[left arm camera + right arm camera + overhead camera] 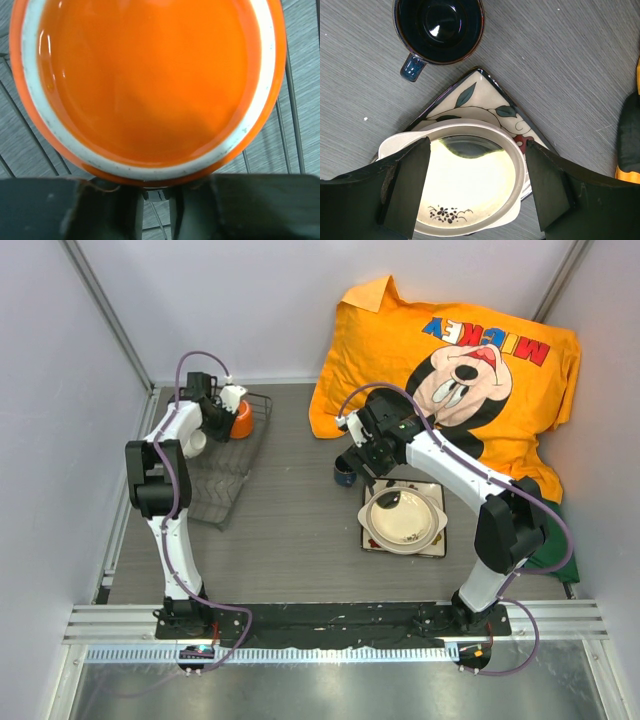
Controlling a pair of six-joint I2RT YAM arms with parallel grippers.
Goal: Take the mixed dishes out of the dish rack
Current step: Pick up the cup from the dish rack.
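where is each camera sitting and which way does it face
top external: high behind the robot, looking down; left arm and right arm show
left wrist: faces into the glossy orange mug over dark wire rack; left hand at bottom
right wrist: looks down on large cream round bowl, flowered square plate, dark-blue cup; open right hand
shared: top view shows all these too

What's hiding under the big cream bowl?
The square flowered plate lies under the cream bowl. Its corners, with leaves and swirls, peek out. The plate's middle is covered by the bowl, so that cannot be seen.
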